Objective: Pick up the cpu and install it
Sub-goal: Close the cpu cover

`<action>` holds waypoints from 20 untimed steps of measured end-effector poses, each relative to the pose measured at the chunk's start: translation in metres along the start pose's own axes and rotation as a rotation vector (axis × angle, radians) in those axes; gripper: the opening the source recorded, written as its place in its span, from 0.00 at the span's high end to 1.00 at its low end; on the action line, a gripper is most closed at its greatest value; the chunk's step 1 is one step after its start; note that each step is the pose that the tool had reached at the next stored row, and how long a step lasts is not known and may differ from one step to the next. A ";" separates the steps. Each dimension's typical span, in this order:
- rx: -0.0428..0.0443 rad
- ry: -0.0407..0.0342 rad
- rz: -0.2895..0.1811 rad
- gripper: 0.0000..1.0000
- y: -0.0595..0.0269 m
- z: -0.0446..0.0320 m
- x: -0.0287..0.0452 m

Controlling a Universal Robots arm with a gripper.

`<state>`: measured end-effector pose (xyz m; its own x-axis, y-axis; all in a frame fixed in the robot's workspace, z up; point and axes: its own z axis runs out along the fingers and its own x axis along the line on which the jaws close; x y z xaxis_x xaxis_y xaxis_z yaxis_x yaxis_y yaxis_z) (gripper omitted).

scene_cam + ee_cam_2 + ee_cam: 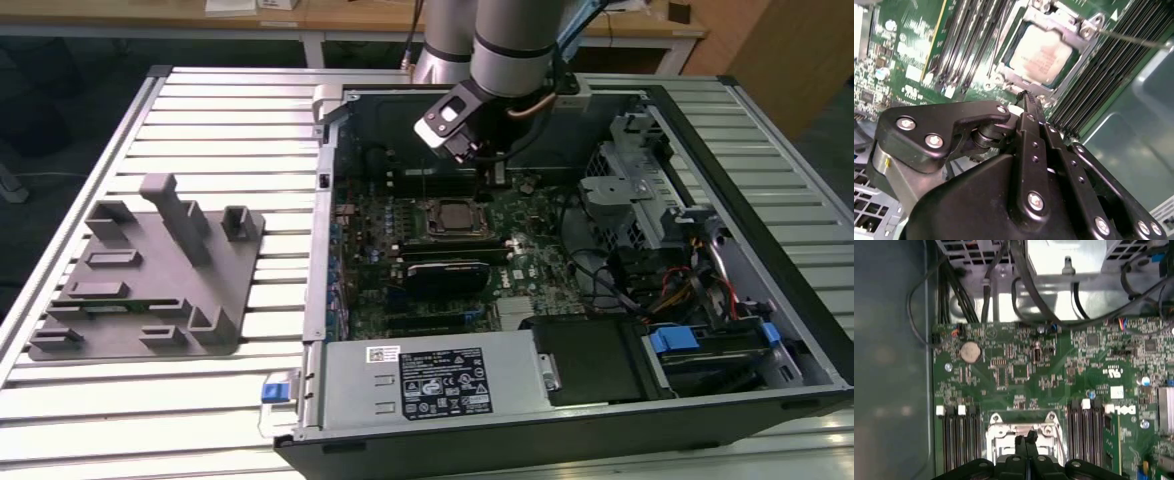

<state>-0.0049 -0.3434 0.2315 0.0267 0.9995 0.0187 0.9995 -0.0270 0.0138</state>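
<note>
Exterior view – case: the open computer case (747, 190) lies flat on the slatted table (227, 110), with the green board (380, 250) inside it.
Exterior view – cpu: the cpu (455, 214) is a small shiny square. It sits in the socket in the middle of the board, not on the grey tray (147, 290), which is well apart at the exterior view's left.
Exterior view – gripper: the gripper (491, 180) hangs down from the arm into the case. Its tip is near the far edge of the socket.
Exterior view – which way: from the tip, the cpu lies a little toward the exterior view's left and nearer the camera.

Second wrist view – gripper: the two black fingers (1035, 131) are pressed flat together and nothing is between them, so the gripper (1028, 100) is closed and empty.
Second wrist view – cpu: the cpu (1041, 57) lies flat inside the metal frame (1083, 36), just past the fingertips and lower down.
Second wrist view – touching or not: the tip is at the near edge of the frame. I cannot tell if it touches.
Second wrist view – shape: the cpu is square, so it has no long side to line up with.

First wrist view – gripper: the gripper (1026, 439) shows as two tips shut side by side.
First wrist view – frame: the tips are right in front of the metal frame (996, 430). The gripper hides most of the socket.
First wrist view – nearby: the round battery (970, 352) is farther off on the board.
</note>
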 end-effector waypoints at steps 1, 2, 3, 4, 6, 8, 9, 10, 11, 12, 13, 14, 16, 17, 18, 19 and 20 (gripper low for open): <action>0.0000 0.0000 0.000 0.89 -0.0023 0.0002 -0.0001; 0.0000 0.0000 0.000 0.89 -0.0046 0.0004 -0.0001; 0.0000 0.0000 0.000 0.89 -0.0066 0.0006 -0.0002; 0.0000 0.0000 0.000 0.89 -0.0085 0.0008 -0.0002; 0.0000 0.0000 0.000 0.89 -0.0118 0.0011 -0.0003; 0.0000 0.0000 0.000 0.89 -0.0145 0.0014 -0.0004; 0.0000 0.0000 0.000 0.89 -0.0157 0.0015 -0.0005; 0.0000 0.0000 0.000 0.89 -0.0168 0.0016 -0.0005; 0.0000 0.0000 0.000 0.89 -0.0181 0.0018 -0.0005; 0.0000 0.0001 0.000 0.89 -0.0196 0.0019 -0.0005; -0.0001 0.0002 0.000 0.89 -0.0213 0.0021 -0.0006; -0.0001 0.0002 0.000 0.89 -0.0229 0.0022 -0.0006; -0.0001 0.0001 0.000 0.89 -0.0253 0.0023 -0.0007; 0.0000 0.0000 0.000 0.89 -0.0258 0.0023 -0.0007; 0.0000 0.0000 0.000 0.89 -0.0258 0.0023 -0.0007; 0.0000 -0.0001 0.000 0.89 -0.0259 0.0023 -0.0007; 0.0000 0.0000 0.000 0.89 -0.0260 0.0023 -0.0007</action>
<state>-0.0308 -0.3433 0.2288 0.0266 0.9995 0.0186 0.9995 -0.0269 0.0138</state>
